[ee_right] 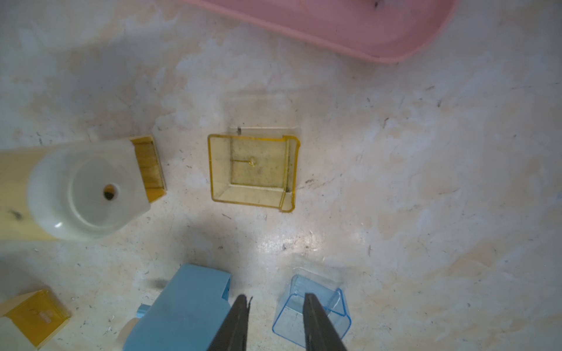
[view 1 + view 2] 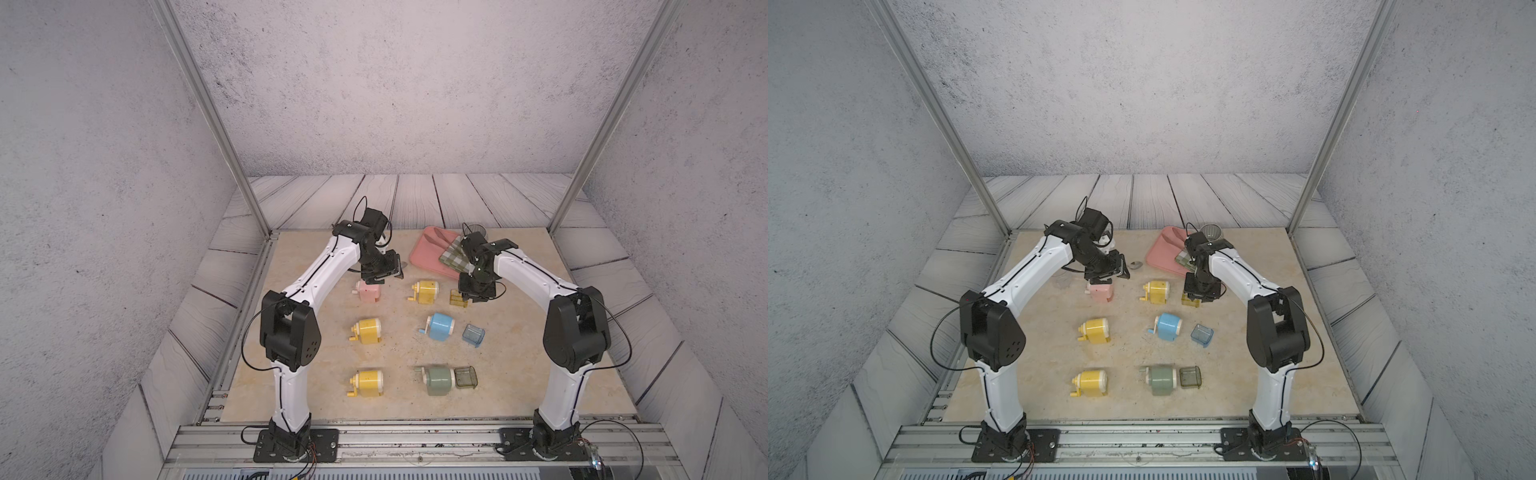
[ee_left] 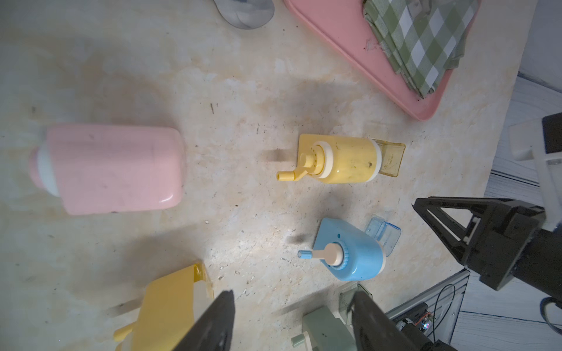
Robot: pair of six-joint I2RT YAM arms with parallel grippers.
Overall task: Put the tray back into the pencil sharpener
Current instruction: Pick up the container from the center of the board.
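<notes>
Top view: six sharpeners [image 2: 369,291] [image 2: 426,291] [image 2: 368,331] [image 2: 440,326] [image 2: 368,383] [image 2: 438,380], three trays [image 2: 457,298] [image 2: 473,335] [image 2: 465,377]

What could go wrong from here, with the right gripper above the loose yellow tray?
1. The right gripper is open, and the yellow tray lies open side up. A pinch on one wall may let it slip or tilt.
2. The yellow sharpener beside it is unheld, as the left gripper hovers by the pink sharpener. Pushing could slide it.
3. The blue tray sits close and may get knocked.
</notes>
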